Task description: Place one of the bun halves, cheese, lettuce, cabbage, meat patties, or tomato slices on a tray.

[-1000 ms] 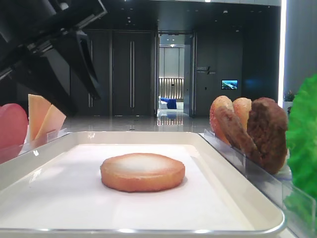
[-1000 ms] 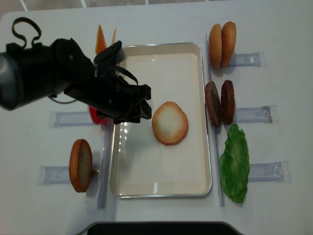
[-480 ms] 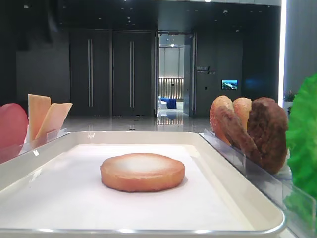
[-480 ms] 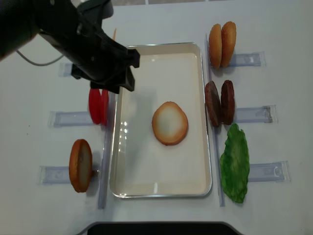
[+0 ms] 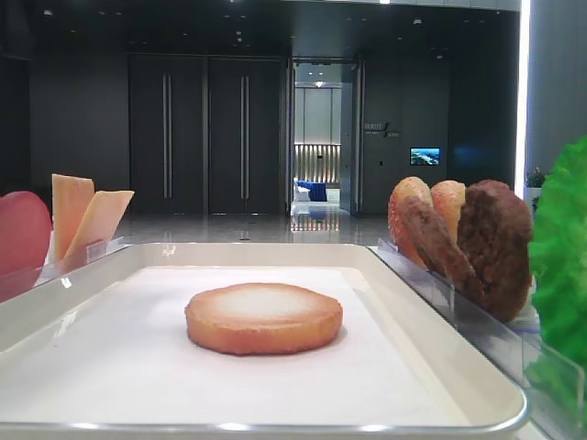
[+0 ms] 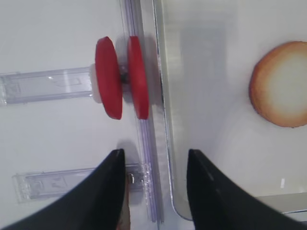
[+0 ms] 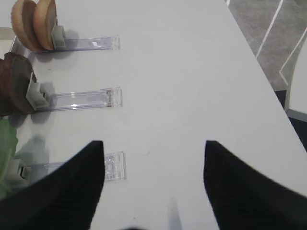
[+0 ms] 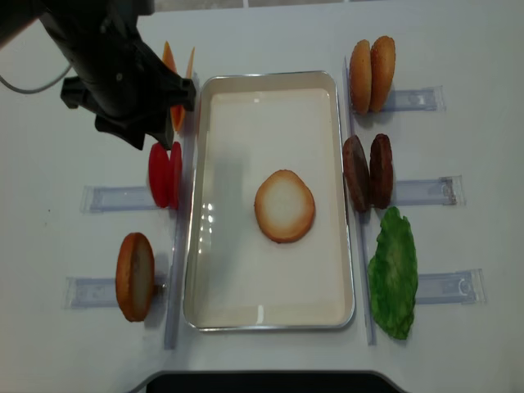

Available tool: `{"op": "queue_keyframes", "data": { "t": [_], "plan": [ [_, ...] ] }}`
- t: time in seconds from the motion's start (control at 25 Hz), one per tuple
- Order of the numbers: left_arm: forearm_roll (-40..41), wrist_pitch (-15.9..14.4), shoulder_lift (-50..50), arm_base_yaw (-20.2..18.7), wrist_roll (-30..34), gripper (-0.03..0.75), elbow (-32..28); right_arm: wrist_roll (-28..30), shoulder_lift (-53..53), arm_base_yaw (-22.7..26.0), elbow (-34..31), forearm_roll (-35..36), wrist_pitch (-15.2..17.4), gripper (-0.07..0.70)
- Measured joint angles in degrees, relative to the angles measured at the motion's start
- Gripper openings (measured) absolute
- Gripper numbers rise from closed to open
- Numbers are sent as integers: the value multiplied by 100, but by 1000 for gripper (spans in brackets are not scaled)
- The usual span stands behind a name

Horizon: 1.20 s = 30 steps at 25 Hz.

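One bun half [image 8: 284,205] lies flat mid-tray [image 8: 270,315]; we note our left gripper [image 6: 154,163], fingers apart and empty, nearest the upright tomato slices [image 6: 121,77] left of that tray.

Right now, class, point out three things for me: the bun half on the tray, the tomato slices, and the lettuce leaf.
bun half [image 8: 284,205], overhead view, middle of its pale flat face.
tomato slices [image 6: 108,78], left wrist view, rim of the left slice.
lettuce leaf [image 8: 393,274], overhead view, middle of the leaf.
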State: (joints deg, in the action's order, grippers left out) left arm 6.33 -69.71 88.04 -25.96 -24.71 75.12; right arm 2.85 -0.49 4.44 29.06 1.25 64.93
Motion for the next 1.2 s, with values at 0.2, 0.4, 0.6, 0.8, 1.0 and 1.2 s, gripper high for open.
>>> {"op": "queue_keyframes", "data": {
  "t": [0.2,0.4,0.6,0.8,1.0,1.2],
  "plan": [
    [122,0,-285,1261,555,330,0,0,0,0,0,0,0,429],
    [239,-19,-621,2656,1485,330,0,0,0,0,0,0,0,429],
    [74,-44,-1084,3447,2041,330,-55,0,0,0,0,0,0,429],
    [-62,-56,-2123,3511,2056,330,-1033,0,0,0,0,0,0,429],
    [-123,-94,-3528,3511,1999,330,-2462,0,0,0,0,0,0,429],
    [-161,-109,-5238,3511,1999,325,-3661,0,0,0,0,0,0,429]
  ]
}}
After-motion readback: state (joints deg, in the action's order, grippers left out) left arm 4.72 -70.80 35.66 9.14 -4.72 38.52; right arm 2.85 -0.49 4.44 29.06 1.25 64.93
